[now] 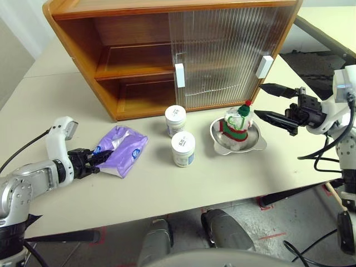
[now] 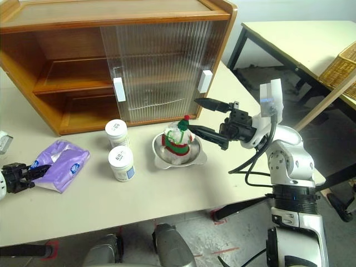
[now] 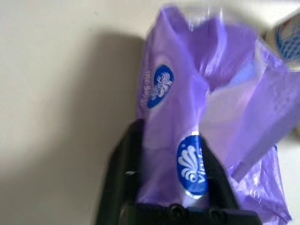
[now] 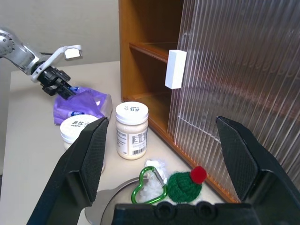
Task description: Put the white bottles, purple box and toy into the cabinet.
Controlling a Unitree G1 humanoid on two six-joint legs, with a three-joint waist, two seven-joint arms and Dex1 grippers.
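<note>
"Vin…" on purple box (image 3: pixel 197 140)

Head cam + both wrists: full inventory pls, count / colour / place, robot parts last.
cabinet: 1, brown wood with ribbed translucent doors, at the table's far side, its left half open.
white bottles: 2, white, on the table in front of the cabinet, one nearer the robot than the other.
purple box: 1, lilac, on the table to the left of the bottles.
steel bowl: 1, silver, on the table to the right of the bottles.
toy: 1, white with red-and-green knit, standing in the bowl.
table: 1, cream.
left gripper: black, pinching the box's near end.
right gripper: black, open, beside the toy.
</note>
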